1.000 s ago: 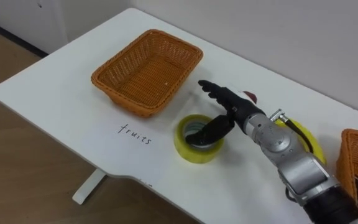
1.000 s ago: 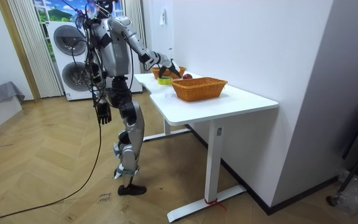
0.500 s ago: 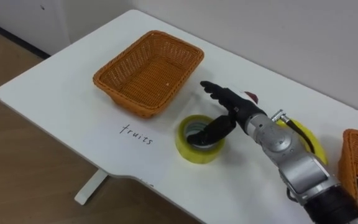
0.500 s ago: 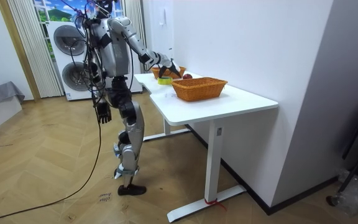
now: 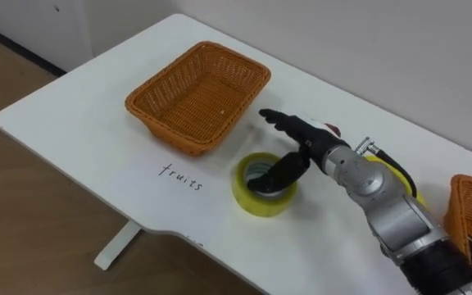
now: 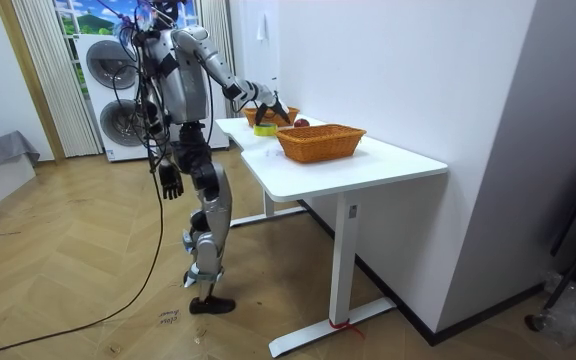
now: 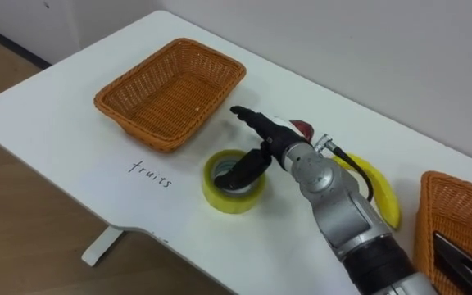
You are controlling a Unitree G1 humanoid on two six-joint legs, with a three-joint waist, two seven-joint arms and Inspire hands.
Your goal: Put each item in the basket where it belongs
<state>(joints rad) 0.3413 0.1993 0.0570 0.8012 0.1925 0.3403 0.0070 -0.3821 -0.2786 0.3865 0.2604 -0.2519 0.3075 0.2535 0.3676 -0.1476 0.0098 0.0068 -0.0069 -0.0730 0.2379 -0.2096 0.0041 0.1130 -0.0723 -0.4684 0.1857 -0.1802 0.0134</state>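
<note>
A yellow tape roll (image 5: 263, 185) lies flat on the white table (image 5: 80, 123), just in front of the empty wicker basket (image 5: 199, 92) marked "fruits". My right hand (image 5: 295, 138) hovers over the roll's far side. Its fingers stretch out straight toward the basket and its thumb (image 5: 275, 174) dips into the roll's hole. A banana (image 7: 377, 195) lies behind my forearm, and a red apple (image 7: 303, 129) peeks out beside the wrist. A second wicker basket (image 7: 456, 223) at the right edge holds a dark item (image 7: 465, 250). My left hand (image 6: 171, 181) hangs relaxed at my side.
I stand at the long front side of the table (image 6: 368, 165), which runs along a white wall. The handwritten label (image 5: 179, 174) sits near the table's front edge. Washing machines (image 6: 108, 75) stand behind me across a wooden floor.
My right hand stays at the tape roll, its fingers edging slightly toward the basket. The eye view has shifted a little. My left hand swings slightly at my side.
</note>
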